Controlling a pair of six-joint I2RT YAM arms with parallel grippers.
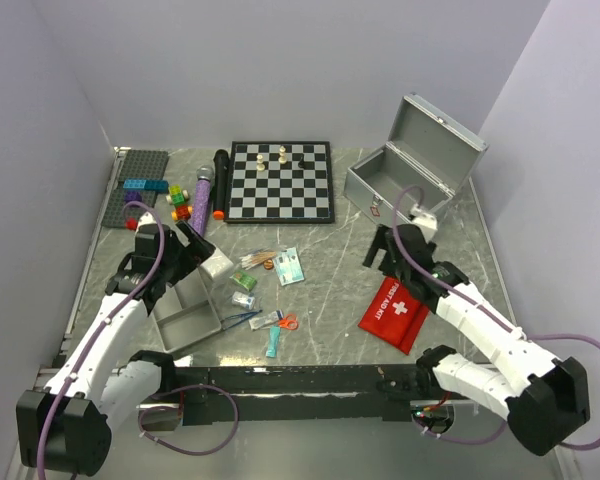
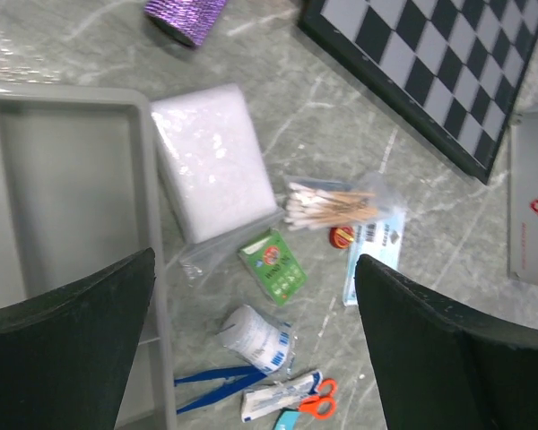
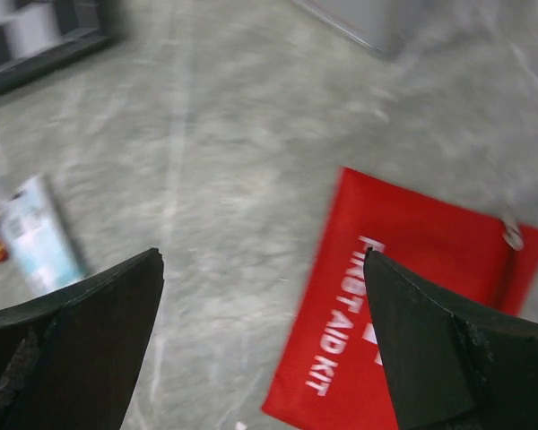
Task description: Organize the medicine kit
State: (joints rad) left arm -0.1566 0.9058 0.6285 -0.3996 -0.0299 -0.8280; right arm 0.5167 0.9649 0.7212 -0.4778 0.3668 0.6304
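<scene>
Overhead, the medicine kit [image 1: 392, 190] is sitting lid-up at the far right of the table [image 1: 330, 300], beside the chessboard [image 1: 280, 180]. Up close, the left gripper [image 2: 253, 262] is gaping wide over a green packet [image 2: 273, 262], while the right gripper [image 3: 262, 260] is hanging wide above the red pouch [image 3: 403, 296], both empty.

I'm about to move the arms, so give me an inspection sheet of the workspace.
Surface: marbled grey table, no spills seen.
Job's things: medicine kit far right, lid open; swabs, gauze pack, bandage roll, scissors loose mid-table.
Clutter: chessboard, purple microphone, brick plate, grey tray, red first-aid pouch.
End effectors: left end effector open, empty; right end effector open, empty.
Cables: purple cables looped along both arms.
Surroundings: plain walls; nothing else seen.
</scene>
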